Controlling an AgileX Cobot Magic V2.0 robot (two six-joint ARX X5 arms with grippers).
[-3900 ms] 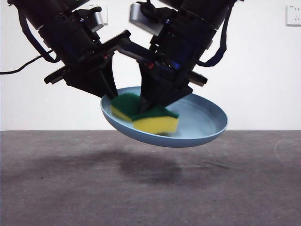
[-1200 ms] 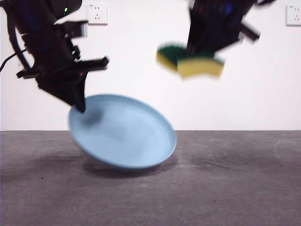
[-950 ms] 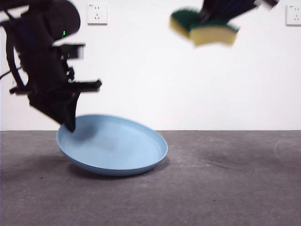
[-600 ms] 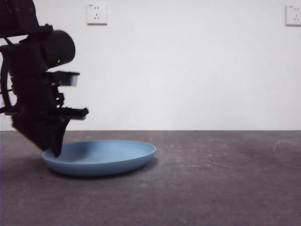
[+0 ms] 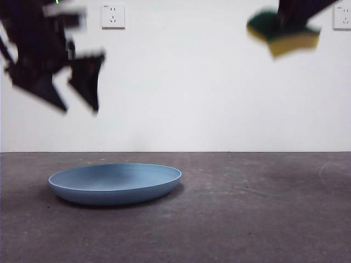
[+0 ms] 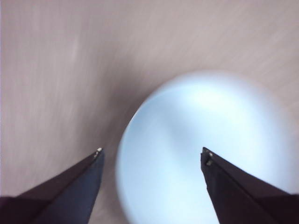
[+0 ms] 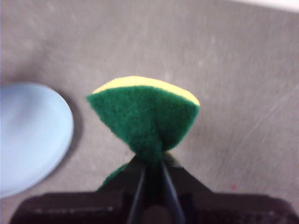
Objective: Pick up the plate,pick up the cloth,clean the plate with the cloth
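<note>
The light-blue plate (image 5: 115, 183) lies flat on the grey table at the left. It also shows in the left wrist view (image 6: 201, 149) and at the edge of the right wrist view (image 7: 28, 135). My left gripper (image 5: 77, 87) is open and empty, raised above the plate's left side; its jaws stand wide apart in the left wrist view (image 6: 152, 156). My right gripper (image 7: 150, 172) is shut on the cloth, a yellow sponge with a green top (image 7: 145, 116), pinched and folded. It hangs high at the top right of the front view (image 5: 284, 34).
A white wall with two sockets (image 5: 112, 15) stands behind the table. The grey table surface (image 5: 258, 208) stretches to the right of the plate.
My left gripper set the plate flat on the table, let go and rose with jaws open. My right gripper lifted the sponge off the plate and moved it up and right.
</note>
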